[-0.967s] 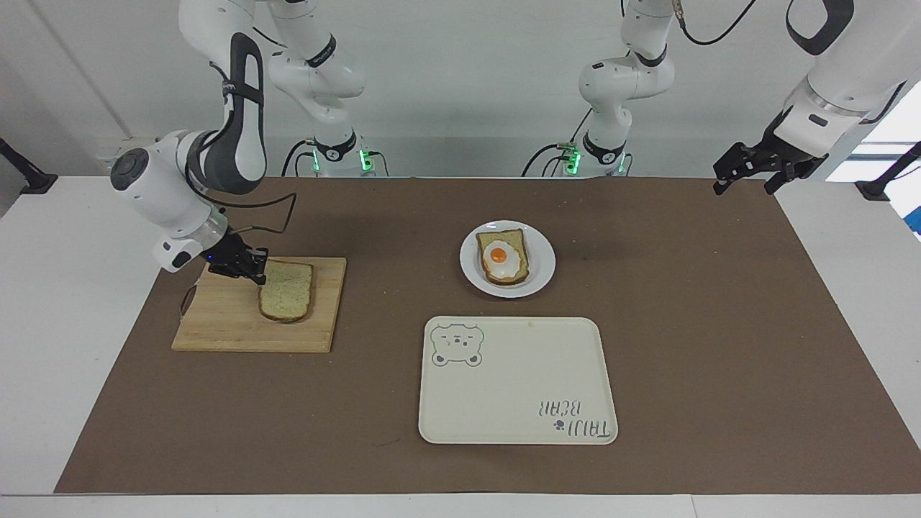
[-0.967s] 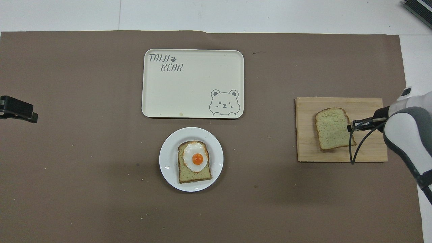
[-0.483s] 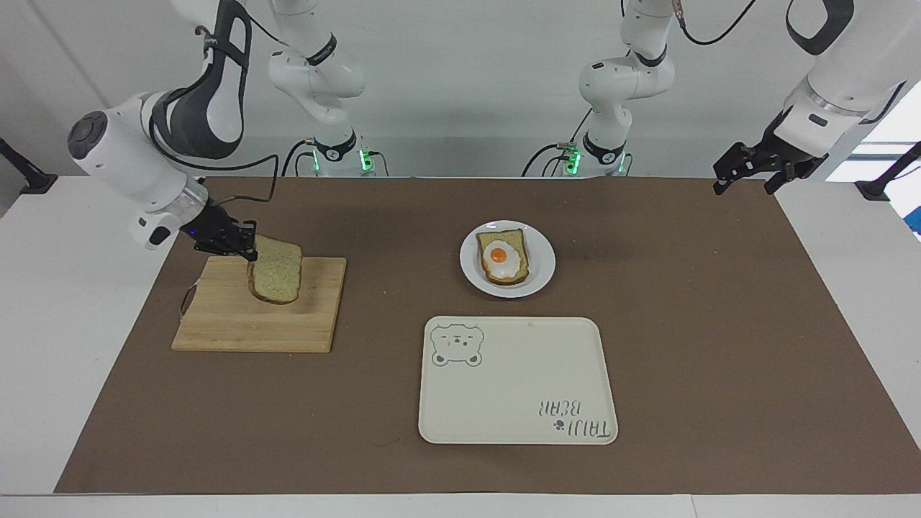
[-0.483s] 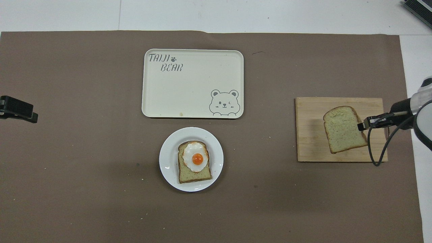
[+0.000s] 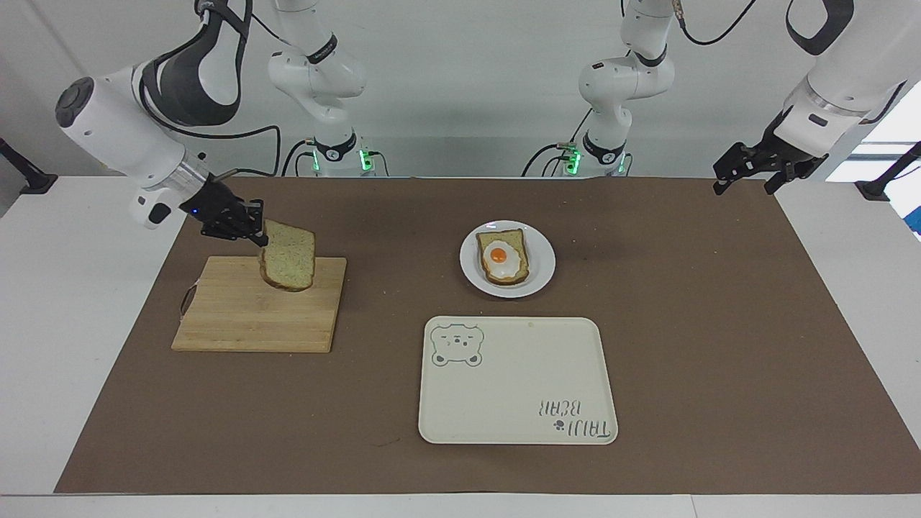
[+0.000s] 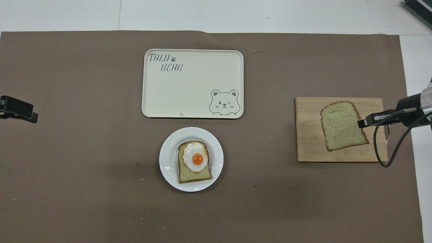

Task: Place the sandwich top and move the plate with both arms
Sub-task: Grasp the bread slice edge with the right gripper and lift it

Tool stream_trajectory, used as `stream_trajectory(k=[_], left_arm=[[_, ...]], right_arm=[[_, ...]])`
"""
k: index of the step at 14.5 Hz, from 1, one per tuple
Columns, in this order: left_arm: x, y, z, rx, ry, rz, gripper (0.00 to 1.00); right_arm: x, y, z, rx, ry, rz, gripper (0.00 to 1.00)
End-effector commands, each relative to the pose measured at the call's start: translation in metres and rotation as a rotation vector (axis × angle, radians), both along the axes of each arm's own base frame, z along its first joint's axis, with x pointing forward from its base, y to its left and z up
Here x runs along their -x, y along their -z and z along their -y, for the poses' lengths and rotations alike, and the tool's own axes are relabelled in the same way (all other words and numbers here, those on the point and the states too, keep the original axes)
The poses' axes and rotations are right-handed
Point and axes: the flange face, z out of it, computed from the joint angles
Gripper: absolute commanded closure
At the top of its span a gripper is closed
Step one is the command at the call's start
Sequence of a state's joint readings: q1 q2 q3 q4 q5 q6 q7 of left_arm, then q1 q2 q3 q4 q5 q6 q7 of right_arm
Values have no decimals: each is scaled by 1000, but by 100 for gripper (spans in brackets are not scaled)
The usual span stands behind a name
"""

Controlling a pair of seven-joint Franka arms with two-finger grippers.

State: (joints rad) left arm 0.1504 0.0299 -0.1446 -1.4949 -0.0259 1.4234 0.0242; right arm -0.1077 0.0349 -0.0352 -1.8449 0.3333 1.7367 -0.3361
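- Tan bread, brown at the crust: the sandwich top (image 5: 288, 257) hangs from my right gripper (image 5: 253, 229), pinched by one side edge, so the slice tilts with its rounded end low over the wooden cutting board (image 5: 237, 324)
- I grip it by the edge, I judge, so that the fingers stay clear of the face that must land on the egg; a hold across the middle would put them between the two slices
- The slice is off the wood, in the air over the half of the board nearest the middle of the table; the board itself lies by the brown mat's (image 5: 719, 324) edge at the right arm's end
- From above, the sandwich top (image 6: 343, 125) spreads away from my right gripper (image 6: 363, 122) toward the middle of the table, so the bread leads and the gripper trails
- The plate (image 5: 541, 272) sits mid-mat, well apart from the board, bearing the bread slice with the fried egg (image 5: 498, 255); it is nearer to the robots than the bear tray (image 5: 516, 410), just beside that tray's long edge
- My left gripper (image 5: 741, 171) waits with its fingers spread and nothing between them, over the mat's side edge at the left arm's end
- What remains, as I judge it: carry the slice over the plate, level it, lower it square onto the egg
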Motion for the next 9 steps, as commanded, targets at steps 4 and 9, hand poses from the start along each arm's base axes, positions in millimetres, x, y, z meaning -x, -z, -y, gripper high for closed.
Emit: stream_trajectory(k=[4,9], left_arm=[[5,-5,-2,-7,-12,4,0],[5,-5,-1,-7,-11,4,0]], right_arm=[[-5,-6,-107,3,4,4,100],[-1,3,-182,15,-2,10,100]])
